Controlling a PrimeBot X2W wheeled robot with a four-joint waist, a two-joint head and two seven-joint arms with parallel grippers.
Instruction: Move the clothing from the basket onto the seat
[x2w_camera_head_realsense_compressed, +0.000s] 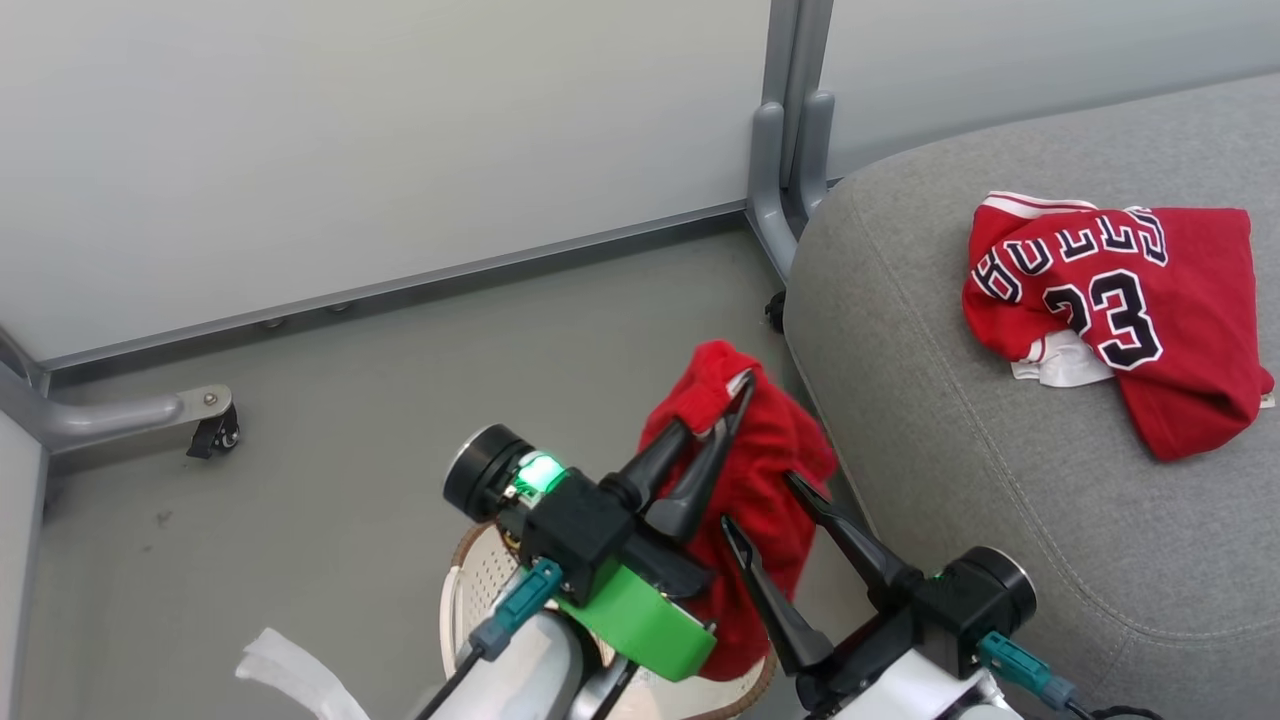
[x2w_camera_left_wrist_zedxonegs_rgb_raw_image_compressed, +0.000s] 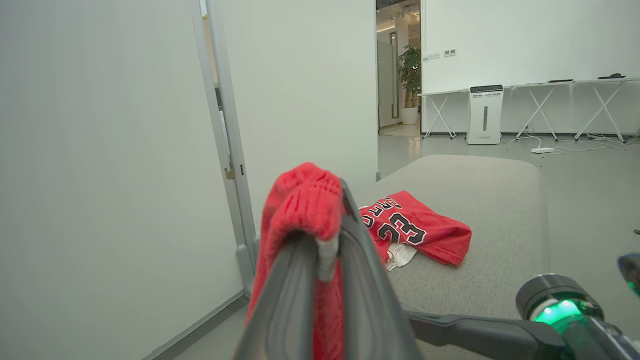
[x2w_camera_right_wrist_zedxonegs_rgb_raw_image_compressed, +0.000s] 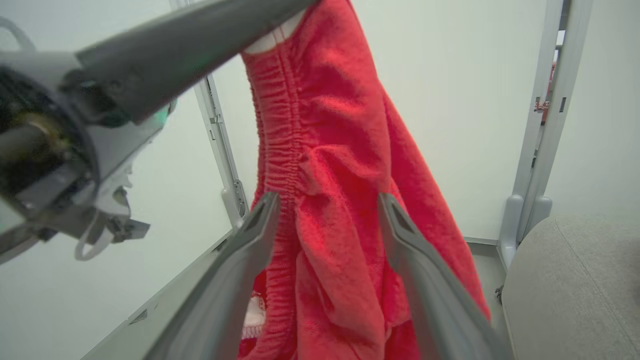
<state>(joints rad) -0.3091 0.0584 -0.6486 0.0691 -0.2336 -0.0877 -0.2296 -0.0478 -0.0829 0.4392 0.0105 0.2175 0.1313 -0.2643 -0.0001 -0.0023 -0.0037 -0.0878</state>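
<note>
Spreading over the right side of the head view, the grey seat (x2w_camera_head_realsense_compressed: 1000, 500) is the biggest thing, and its rounded corner reaches toward the frame's centre. White partition panels (x2w_camera_head_realsense_compressed: 380, 130) on grey metal frames fill the top of that view, above a grey floor (x2w_camera_head_realsense_compressed: 350, 420).

The left arm rises from the bottom centre, its green-cased wrist angled up and to the right. The left gripper (x2w_camera_head_realsense_compressed: 738, 400) has its 2 fingers pressed together on the gathered waistband of the red shorts (x2w_camera_head_realsense_compressed: 775, 470). The shorts hang from its fingertips at mid-frame, just left of the seat's edge and above the basket. The right arm enters at the lower right and points up and to the left. The right gripper (x2w_camera_head_realsense_compressed: 757, 500) stands wide, with 1 finger on each side of the drooping cloth in the right wrist view. Whether the fingers touch the cloth cannot be told.

At the upper right of the head view the red jersey (x2w_camera_head_realsense_compressed: 1190, 340) lies crumpled on the seat, its black 23 and lettering facing up.

The basket (x2w_camera_head_realsense_compressed: 470, 575) sits at the bottom centre under the arms. A curve of its brown rim and some perforated cream wall show, but the arms and shorts hide its inside.
</note>
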